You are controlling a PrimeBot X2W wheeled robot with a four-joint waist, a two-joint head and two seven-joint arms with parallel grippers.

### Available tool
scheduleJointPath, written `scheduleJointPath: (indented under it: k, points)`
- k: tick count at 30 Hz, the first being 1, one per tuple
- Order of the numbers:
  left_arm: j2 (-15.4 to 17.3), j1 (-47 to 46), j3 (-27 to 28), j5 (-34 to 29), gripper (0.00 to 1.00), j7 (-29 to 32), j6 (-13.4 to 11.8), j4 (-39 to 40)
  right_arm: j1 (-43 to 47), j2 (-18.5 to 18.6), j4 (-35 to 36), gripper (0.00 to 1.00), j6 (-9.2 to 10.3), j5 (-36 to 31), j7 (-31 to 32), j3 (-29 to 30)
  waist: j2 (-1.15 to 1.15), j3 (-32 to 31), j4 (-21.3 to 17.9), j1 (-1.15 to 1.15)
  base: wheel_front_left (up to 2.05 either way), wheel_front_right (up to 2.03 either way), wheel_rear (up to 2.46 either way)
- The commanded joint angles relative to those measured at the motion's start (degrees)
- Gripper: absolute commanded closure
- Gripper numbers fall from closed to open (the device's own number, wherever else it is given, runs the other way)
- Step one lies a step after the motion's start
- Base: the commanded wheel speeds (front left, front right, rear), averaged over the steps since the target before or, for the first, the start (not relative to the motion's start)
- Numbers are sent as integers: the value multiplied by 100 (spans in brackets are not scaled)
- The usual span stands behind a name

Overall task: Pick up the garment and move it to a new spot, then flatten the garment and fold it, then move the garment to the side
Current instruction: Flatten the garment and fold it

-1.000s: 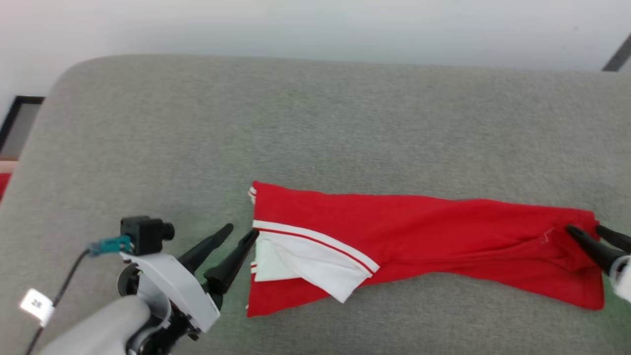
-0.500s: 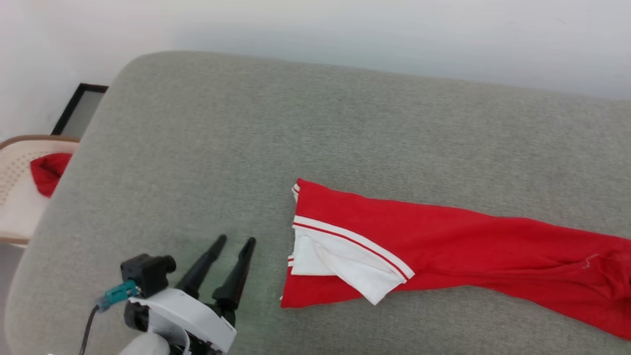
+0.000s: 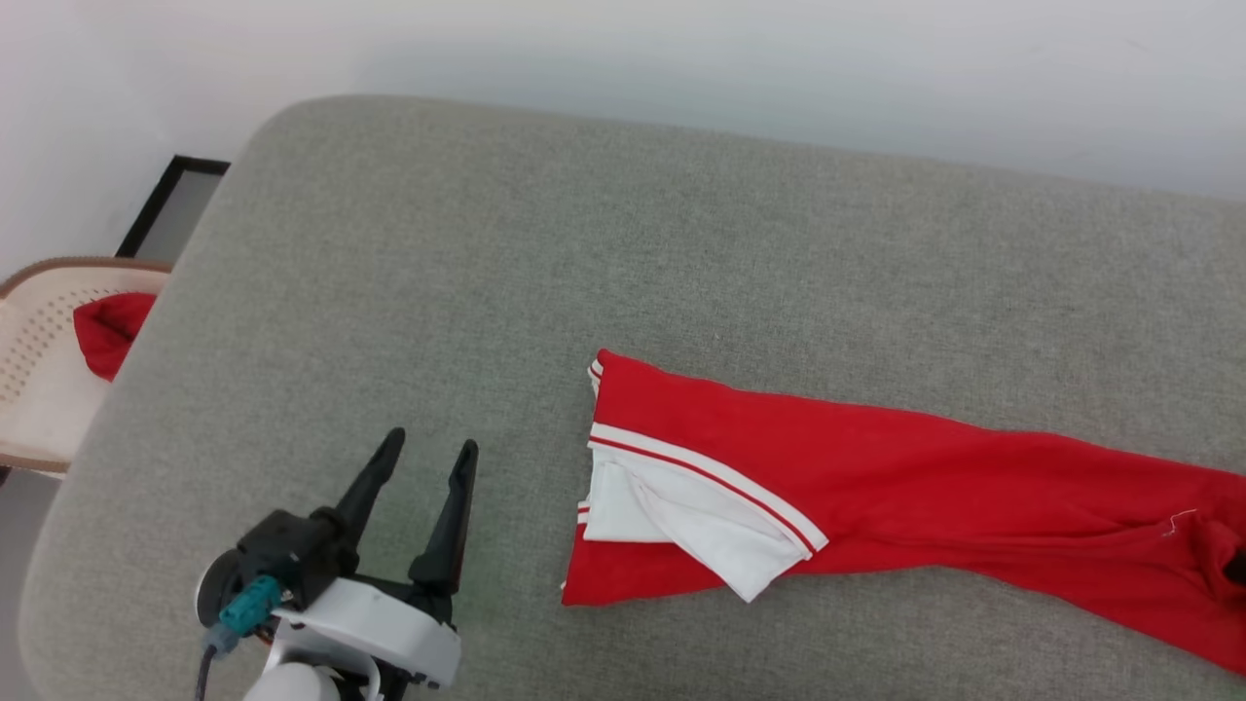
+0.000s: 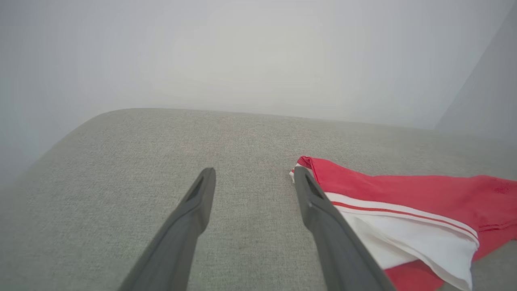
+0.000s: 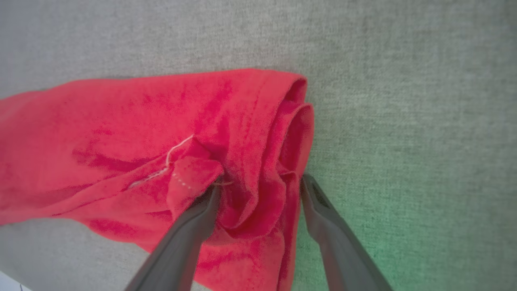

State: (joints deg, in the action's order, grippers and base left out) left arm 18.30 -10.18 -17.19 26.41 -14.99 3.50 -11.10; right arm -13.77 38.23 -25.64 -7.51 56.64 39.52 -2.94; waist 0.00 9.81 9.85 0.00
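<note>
The garment lies folded into a long red strip on the grey padded surface, with a white sleeve and white-striped trim showing at its left end. My left gripper stands open over bare fabric, a short way left of that end. In the left wrist view the left gripper has nothing between its fingers, and the garment lies just to their right. In the right wrist view my right gripper is open, its fingers straddling the rolled red hem of the garment.
A pale perforated chair stands off the surface's left edge with a small plain red cloth on it. A black-framed panel leans by the white wall. The surface's rounded left corner is near my left arm.
The head camera has turned left, bringing the chair into view. My left gripper has drawn back left, away from the garment's left end. The garment itself lies as before.
</note>
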Motion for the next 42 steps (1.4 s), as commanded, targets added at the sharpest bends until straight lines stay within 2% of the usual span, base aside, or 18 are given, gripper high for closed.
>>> scheduleJointPath:
  k: [1,5,6,7,8,11,16,27,35,39,42]
  points:
    - [-54,36,83,-121,0,-21,14,-7,-94,-111,-99,0,4,-99,61,24,0,47,-4,0,0,0,0]
    - [-336,44,382,-368,0,-21,132,-76,-362,-435,-371,0,4,-534,247,47,0,168,-10,0,0,0,0]
    - [-394,25,435,-436,0,-21,169,-94,-402,-523,-407,22,2,-629,318,33,0,198,-11,0,0,0,0]
    - [-439,10,480,-492,0,-21,200,-132,-436,-628,-444,65,2,-719,370,19,0,219,-12,0,0,0,0]
    - [-476,7,513,-553,0,-21,225,-175,-446,-715,-457,100,0,-794,453,-14,0,236,-14,0,0,0,0]
    - [-570,-13,635,-718,0,-21,299,-255,-467,-919,-421,100,-10,-956,632,-6,0,274,-28,0,0,0,0]
    - [-658,44,847,-905,0,-21,354,-366,-477,-890,-263,100,-6,-1102,601,326,0,265,-96,0,0,0,0]
    - [-717,172,1199,-1012,0,-21,394,-268,-586,-573,-187,100,6,-1463,171,1563,0,266,-405,0,0,0,0]
    - [-635,134,1197,-1067,0,-21,402,-167,-665,-14,-541,100,5,-2129,-211,2633,0,451,-629,0,0,0,0]
    - [-598,100,1144,-1068,0,-21,404,-178,-752,-2,-593,100,5,-2211,-230,2763,0,459,-695,0,0,0,0]
    - [-594,126,1137,-1054,0,-21,403,-217,-694,-156,-320,100,4,-2153,-98,2459,0,396,-729,0,0,0,0]
